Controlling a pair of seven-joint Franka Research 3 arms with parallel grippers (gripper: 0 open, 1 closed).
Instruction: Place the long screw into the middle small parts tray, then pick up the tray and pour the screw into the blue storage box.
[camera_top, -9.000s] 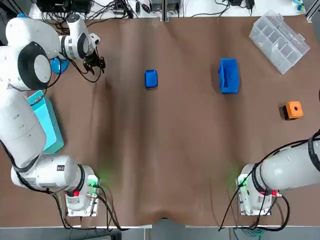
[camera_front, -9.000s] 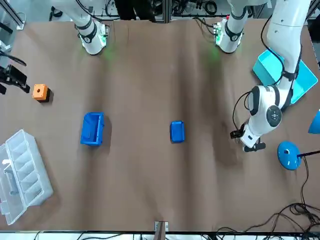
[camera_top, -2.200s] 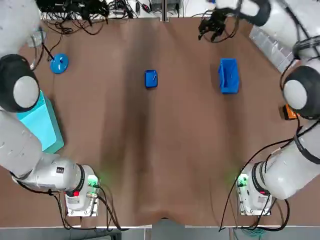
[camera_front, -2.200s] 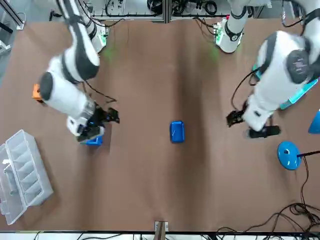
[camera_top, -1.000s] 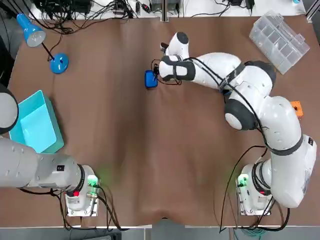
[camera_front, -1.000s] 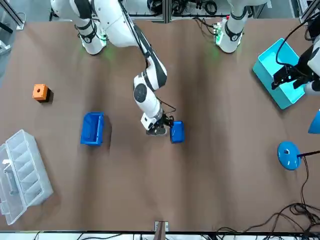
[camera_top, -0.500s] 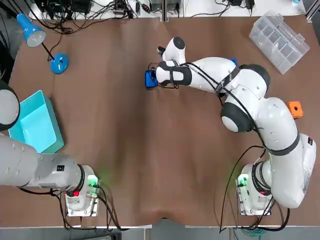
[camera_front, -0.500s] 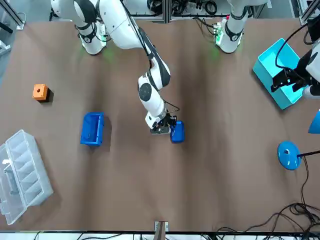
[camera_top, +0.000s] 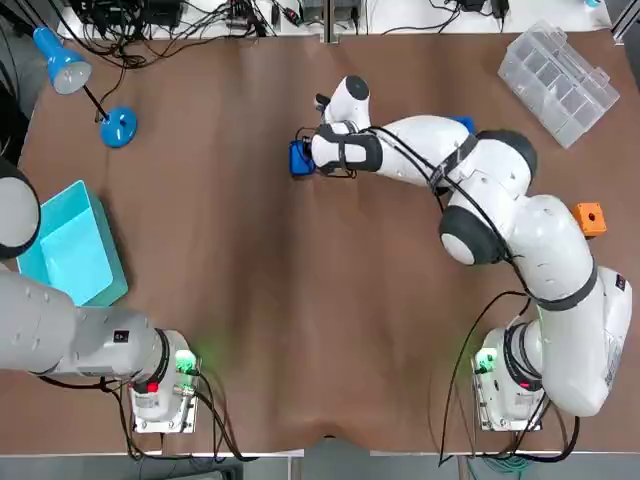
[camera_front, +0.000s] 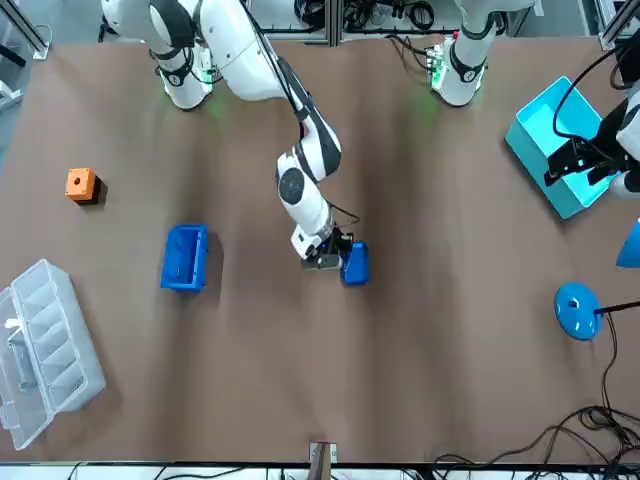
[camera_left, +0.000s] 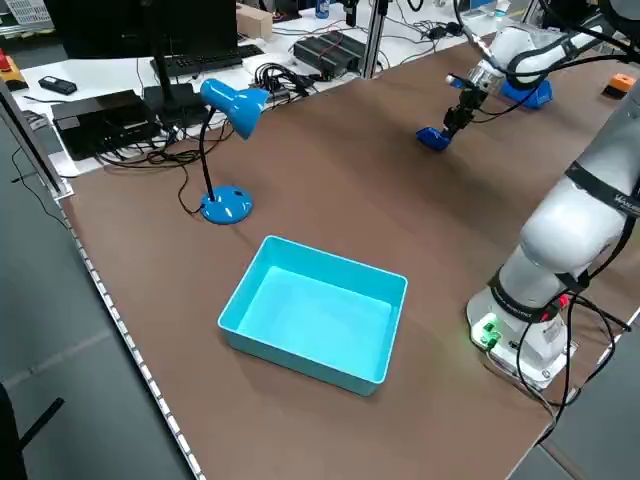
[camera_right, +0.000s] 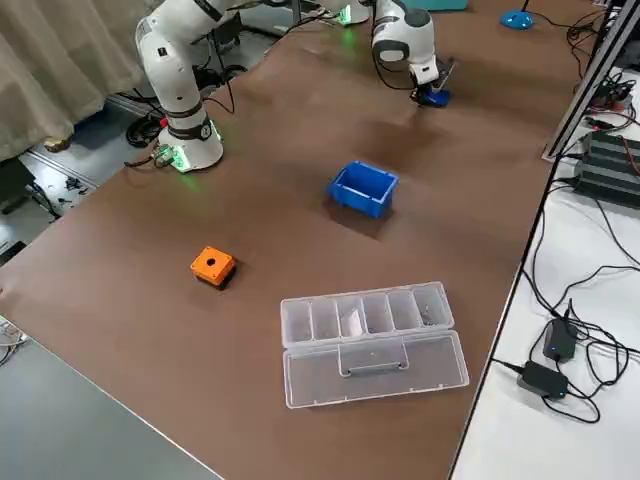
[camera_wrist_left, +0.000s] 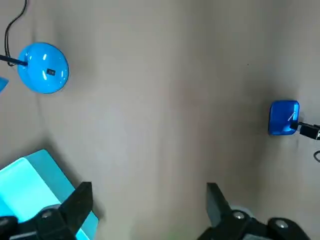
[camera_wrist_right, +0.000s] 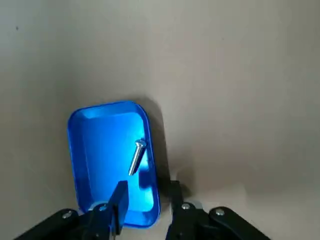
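Right gripper (camera_wrist_right: 147, 194) is down at table level at the small blue parts tray (camera_wrist_right: 97, 150). Its fingers (camera_wrist_right: 119, 197) are a little apart and straddle the tray's long side wall near one corner: one finger inside the tray, the other outside over the brown table (camera_top: 300, 330). The gap is wider than the wall, so it is not pinched on it as far as the wrist view shows.

Long screw (camera_wrist_right: 136, 156) lies flat inside the tray just ahead of the inner finger. It is silvery, close to that same wall and slightly tilted off the tray's long axis. The tray sits flat on the table, on the gripper's left in the top view. The right arm is stretched far across the table from its base to reach it.

Blue storage box (camera_front: 185, 257) is well apart from the gripper, off to its right, upright on the table; what is inside it cannot be told. Farther right are an orange block (camera_front: 80, 183) and a clear compartment organizer (camera_front: 45, 350), both near the table's right edge and apart from each other.

Left gripper (camera_wrist_left: 149, 195) is idle — raised high over the table, well to the left of the tray, fingers wide apart. It hangs over the edge of the teal bin (camera_left: 315, 325). Blue desk lamp (camera_top: 118, 127) stands beyond the bin, toward the far left corner.
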